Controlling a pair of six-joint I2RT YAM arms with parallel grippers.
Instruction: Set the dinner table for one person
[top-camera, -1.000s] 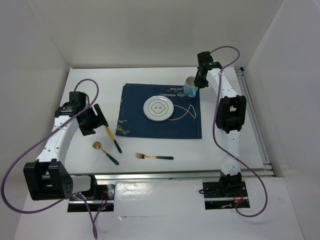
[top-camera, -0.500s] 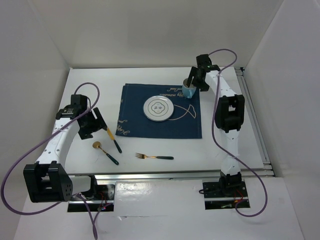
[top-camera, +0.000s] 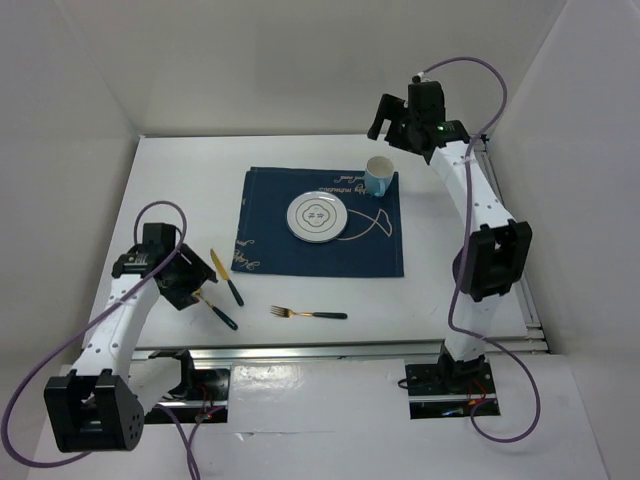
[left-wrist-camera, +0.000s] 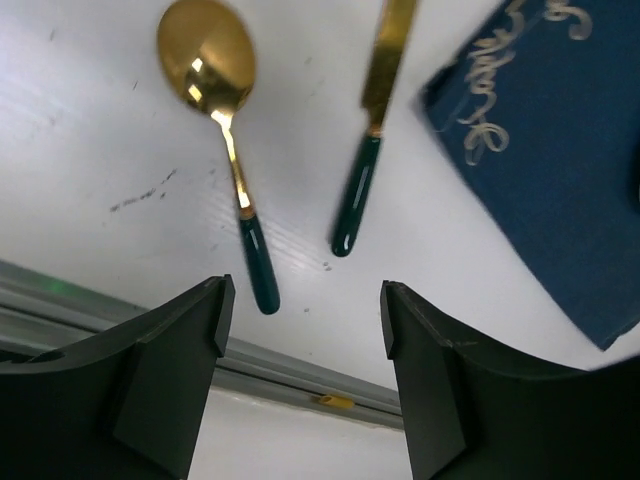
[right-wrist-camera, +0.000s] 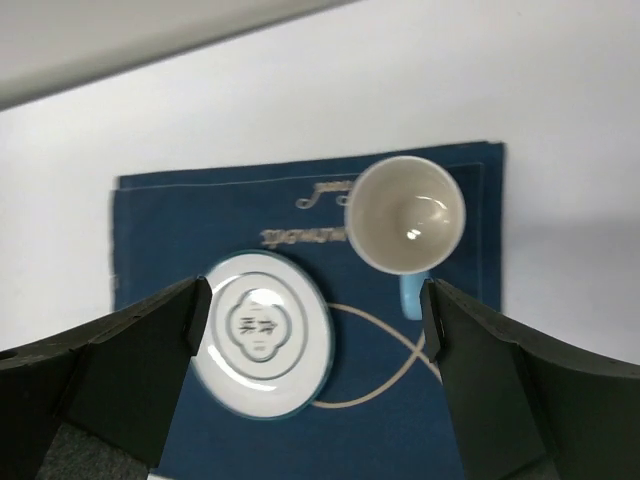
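Two tools, both with jaws well apart and nothing between them.

Left tool (left-wrist-camera: 305, 300): low over the near-left part of the bench (top-camera: 400, 300), gap bare. Just beyond its tips lie a spoon (left-wrist-camera: 228, 150) and a knife (left-wrist-camera: 368, 130), side by side but not touching. Their gold ends point away from the tool and their green handles toward it. The spoon is left of the knife. The placemat (left-wrist-camera: 540, 150) corner is right of the knife, apart from it. A fork (top-camera: 308, 314) lies alone further right, off the mat, near the bench's near edge.

Right tool (right-wrist-camera: 315, 300): raised over the far-right of the bench. Below it a cup (right-wrist-camera: 405, 215) stands upright on the mat's far-right corner, handle toward the near side. A plate (right-wrist-camera: 265, 345) sits mid-mat, apart from the cup.
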